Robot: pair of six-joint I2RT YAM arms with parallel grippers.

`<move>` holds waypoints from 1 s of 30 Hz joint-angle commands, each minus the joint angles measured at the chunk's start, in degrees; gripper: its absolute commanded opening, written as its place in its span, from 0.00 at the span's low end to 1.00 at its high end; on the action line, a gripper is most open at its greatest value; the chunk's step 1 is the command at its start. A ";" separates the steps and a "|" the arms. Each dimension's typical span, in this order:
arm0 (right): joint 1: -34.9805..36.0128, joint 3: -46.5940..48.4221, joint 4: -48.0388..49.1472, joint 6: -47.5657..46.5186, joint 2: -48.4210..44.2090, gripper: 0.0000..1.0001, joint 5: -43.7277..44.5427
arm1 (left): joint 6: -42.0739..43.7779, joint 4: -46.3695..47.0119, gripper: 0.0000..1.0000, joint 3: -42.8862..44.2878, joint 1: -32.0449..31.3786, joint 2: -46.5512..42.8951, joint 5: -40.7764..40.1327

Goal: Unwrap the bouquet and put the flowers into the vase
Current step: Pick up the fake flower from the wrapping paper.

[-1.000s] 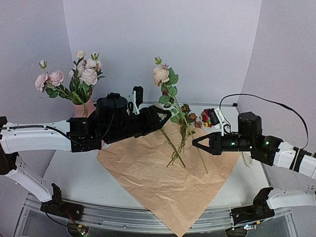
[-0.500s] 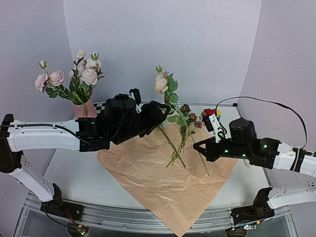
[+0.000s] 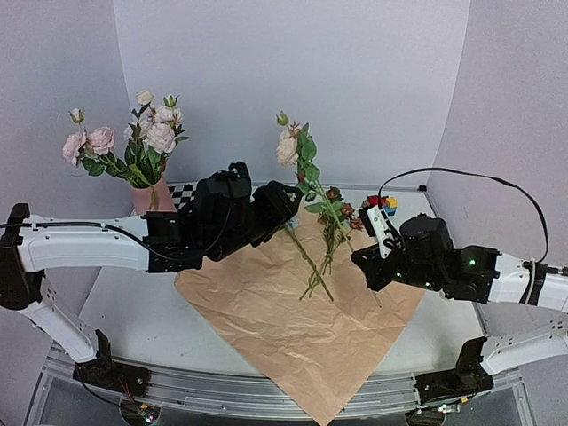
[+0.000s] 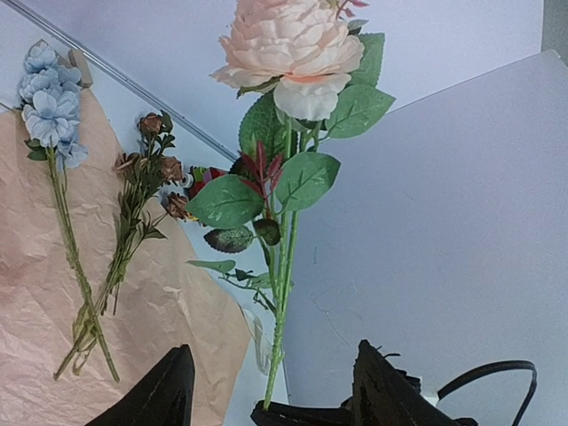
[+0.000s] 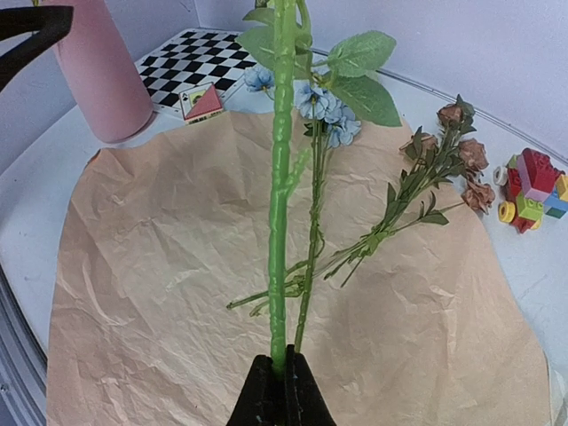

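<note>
Pinching the stem of a peach rose (image 4: 288, 44), the right gripper (image 5: 273, 390) holds it aloft above the paper (image 3: 293, 328). The left gripper (image 4: 273, 351) hangs spread nearby; the vase (image 5: 98, 80) stands beyond the paper's left corner.

Overhead and wrist views, shared paper (image 3: 284, 311)

Rough paper, smooth vase
The brown paper (image 3: 302, 319) looks rough and crinkly. The pink vase (image 5: 98, 75) is smooth and matt. The green stem (image 5: 280, 222) and toy bricks (image 5: 532, 191) look like shiny plastic.
</note>
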 commanded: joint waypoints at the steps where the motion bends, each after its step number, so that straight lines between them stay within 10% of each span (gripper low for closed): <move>1: 2.26 3.13 0.04 -2.97 0.85 0.00 1.91 | -0.21 -0.35 0.62 3.79 0.01 1.73 -0.38; 18: 9.23 5.04 -0.56 -6.42 4.85 0.00 5.81 | -3.87 -0.88 0.46 1.98 3.26 2.86 4.04; 30: 10.42 5.68 -1.33 -6.35 6.82 0.00 10.98 | -7.15 -9.19 0.54 3.12 4.56 4.41 3.86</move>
